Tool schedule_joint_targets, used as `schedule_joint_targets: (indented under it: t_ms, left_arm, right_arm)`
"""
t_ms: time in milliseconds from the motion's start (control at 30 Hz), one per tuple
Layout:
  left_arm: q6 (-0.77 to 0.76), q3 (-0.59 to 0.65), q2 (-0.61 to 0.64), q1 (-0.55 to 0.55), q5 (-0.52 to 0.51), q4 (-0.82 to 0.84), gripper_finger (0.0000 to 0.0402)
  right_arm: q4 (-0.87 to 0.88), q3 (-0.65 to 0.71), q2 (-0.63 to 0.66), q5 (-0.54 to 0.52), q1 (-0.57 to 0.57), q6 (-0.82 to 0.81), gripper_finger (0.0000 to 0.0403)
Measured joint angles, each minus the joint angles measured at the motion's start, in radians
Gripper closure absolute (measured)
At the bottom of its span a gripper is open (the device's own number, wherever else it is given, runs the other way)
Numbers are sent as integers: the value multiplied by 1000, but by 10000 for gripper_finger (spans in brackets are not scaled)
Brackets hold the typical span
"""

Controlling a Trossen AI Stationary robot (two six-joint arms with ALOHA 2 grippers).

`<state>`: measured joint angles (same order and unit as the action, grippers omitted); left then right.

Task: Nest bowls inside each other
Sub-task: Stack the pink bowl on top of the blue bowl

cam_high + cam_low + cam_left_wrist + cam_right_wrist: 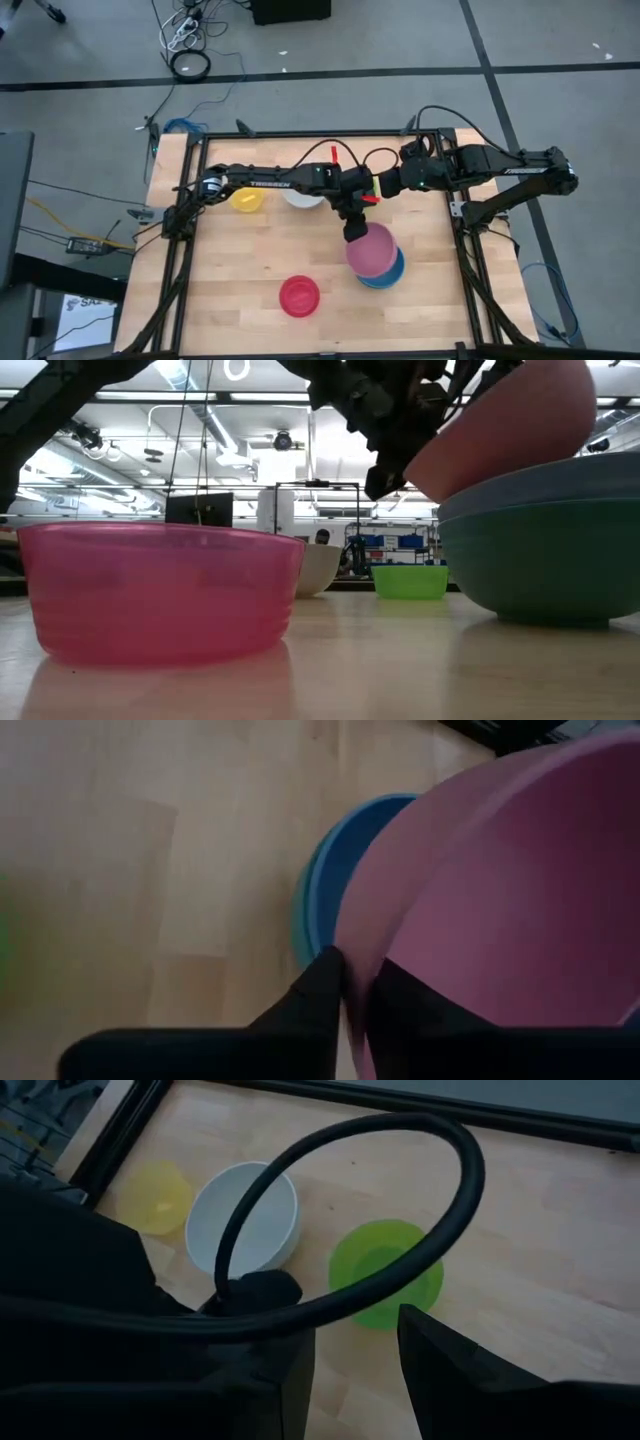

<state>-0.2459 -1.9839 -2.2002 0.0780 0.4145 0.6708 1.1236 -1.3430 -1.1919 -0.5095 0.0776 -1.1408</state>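
- Left pincer [352,232] over the desk [240,280], fingers [315,995] pinching the rim of the pink bowl [372,250].
- Pink bowl tilted, resting in the blue bowl [390,272], itself in the teal bowl [545,575].
- Right pincer [383,186] parked near the far edge, jaws apart, empty.
- Red bowl [299,295] alone; yellow bowl [247,199], white bowl [303,197], lime bowl [388,1273] along the far side.

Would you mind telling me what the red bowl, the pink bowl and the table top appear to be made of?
Red bowl: probably translucent plastic; light glows through its wall, with faint horizontal ridges. Pink bowl, held at its rim by the left gripper: likely opaque plastic, smooth with a soft sheen. Table top: looks like pale wood, showing plank seams and grain, lightly glossy.
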Motion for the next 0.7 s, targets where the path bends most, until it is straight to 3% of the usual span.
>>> schedule_joint_targets:
  t_ms: [467,700]
  left_arm:
    - [-59,7,0,0,86,-41,320]
    - [-132,7,0,2,168,-52,278]
  right_arm:
    - [3,0,0,0,-1,0,269]
    - [7,0,0,10,0,-10,269]
